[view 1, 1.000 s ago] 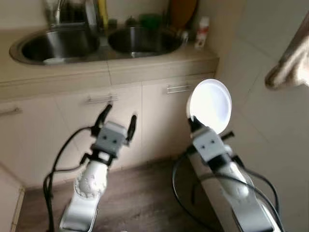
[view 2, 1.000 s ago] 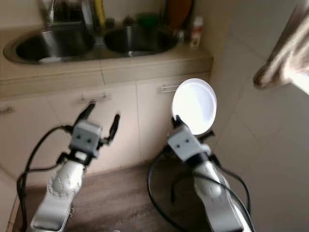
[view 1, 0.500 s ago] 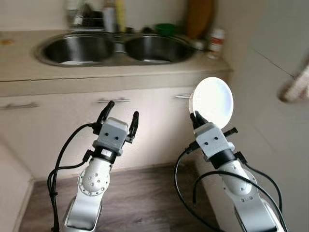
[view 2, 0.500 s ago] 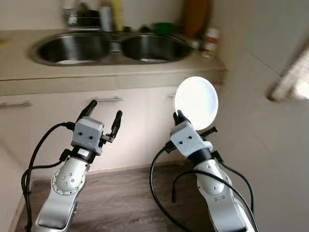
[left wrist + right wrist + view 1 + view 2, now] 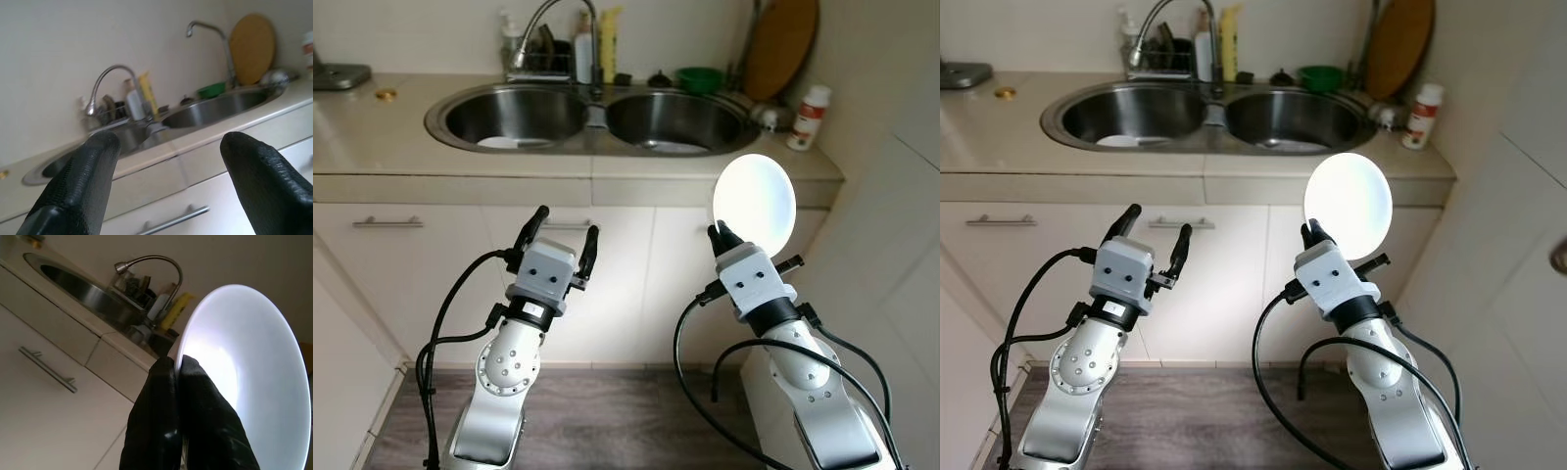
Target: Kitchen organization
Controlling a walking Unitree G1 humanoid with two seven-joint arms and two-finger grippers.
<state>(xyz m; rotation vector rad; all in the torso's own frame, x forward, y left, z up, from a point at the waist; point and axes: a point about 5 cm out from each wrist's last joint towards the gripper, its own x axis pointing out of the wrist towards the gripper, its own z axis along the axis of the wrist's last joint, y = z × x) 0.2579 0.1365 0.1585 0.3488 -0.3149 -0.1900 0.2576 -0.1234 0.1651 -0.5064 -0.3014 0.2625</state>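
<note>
Carrying: a plate up to the sink, that is the step as I read it, with the robot squared up to the kitchen cabinets.
Left hand (image 5: pixel 563 232): up at chest height in front of the cabinet doors, fingers spread wide, nothing between them; the left wrist view looks past both black fingers (image 5: pixel 80 183) toward the tap.
Left basin (image 5: pixel 514 116): steel, with something pale lying at the bottom, too small to name.
Tap (image 5: pixel 548 24): arched over the divide between the two basins, bottles and a rack of clutter just behind it.
Right basin (image 5: pixel 675 120): steel too, some small pale thing at its floor.
Desk (image 5: pixel 372 137): beige, bare along the near-left stretch.
Right hand (image 5: pixel 1310 233): pinched tight on the lower rim of the white plate (image 5: pixel 1348 206), fingers pressed together on the edge in the right wrist view.
White plate: held upright, face toward the camera, in the air at and above the height of the desk edge, in front of the right-hand cabinet door, touching nothing but the fingers.
Chopping board (image 5: pixel 781 47): round, leaning on the wall at the far right, a white bottle with a red label (image 5: pixel 806 117) near it.
Next move, my call: lift the plate clear of the desk edge, tip it flatter and set it down in a basin or on the desk; the rim-only pinch looks thin, so a slow lift.
</note>
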